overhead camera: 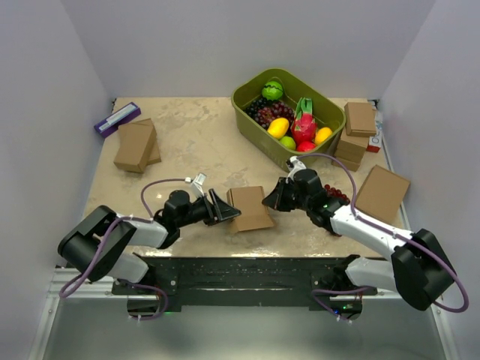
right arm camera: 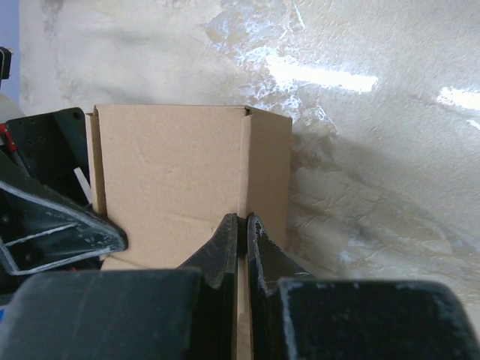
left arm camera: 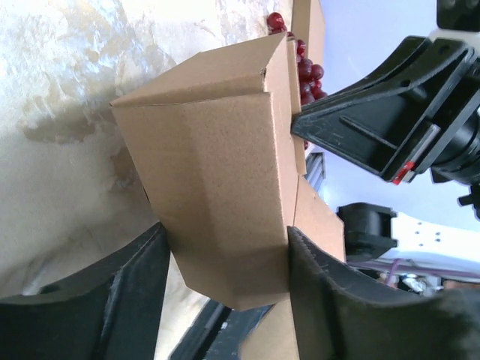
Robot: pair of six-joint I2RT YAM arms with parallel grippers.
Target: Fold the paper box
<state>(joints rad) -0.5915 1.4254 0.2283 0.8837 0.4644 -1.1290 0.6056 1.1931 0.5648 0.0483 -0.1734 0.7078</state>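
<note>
The paper box (overhead camera: 249,208) is a half-folded brown cardboard piece at the near middle of the table, with its walls raised. My left gripper (overhead camera: 225,211) is at its left edge. In the left wrist view the box (left arm camera: 217,172) fills the gap between the jaws of my left gripper (left arm camera: 226,232), and both fingers touch its sides. My right gripper (overhead camera: 271,199) is at the box's right edge. In the right wrist view the right gripper (right arm camera: 242,219) is pinched shut on the thin edge of an upright wall of the box (right arm camera: 172,172).
A green basket (overhead camera: 251,112) of toy fruit stands at the back. Stacked small brown boxes (overhead camera: 358,120) and a larger flat brown box (overhead camera: 382,193) are on the right. More brown boxes (overhead camera: 135,146) and a purple item (overhead camera: 116,118) are at the back left. Loose grapes (overhead camera: 339,193) lie beside the right arm.
</note>
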